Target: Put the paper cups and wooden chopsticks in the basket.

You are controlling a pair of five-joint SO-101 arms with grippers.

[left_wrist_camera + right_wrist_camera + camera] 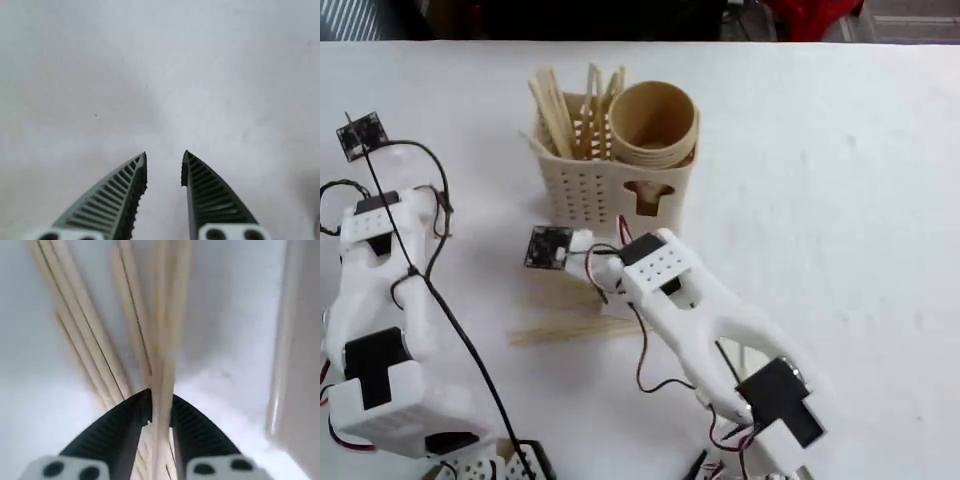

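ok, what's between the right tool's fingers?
A few chopsticks run through the gap of the right tool, as the right wrist view shows.

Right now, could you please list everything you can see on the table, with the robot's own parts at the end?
Table: one, white, under everything.
Basket: one, cream with small holes, at the far middle of the table.
Paper cups: a nested stack, number unclear, brown, inside the basket.
Standing chopsticks: a bunch, pale wood, upright in the basket beside the paper cups.
Loose chopsticks: several, pale wood, lying on the table in front of the basket.
Left arm: one, white, off to the side of the basket; left gripper open over bare table.
Right arm: one, white, in front of the basket; right gripper closed on some of the loose chopsticks.
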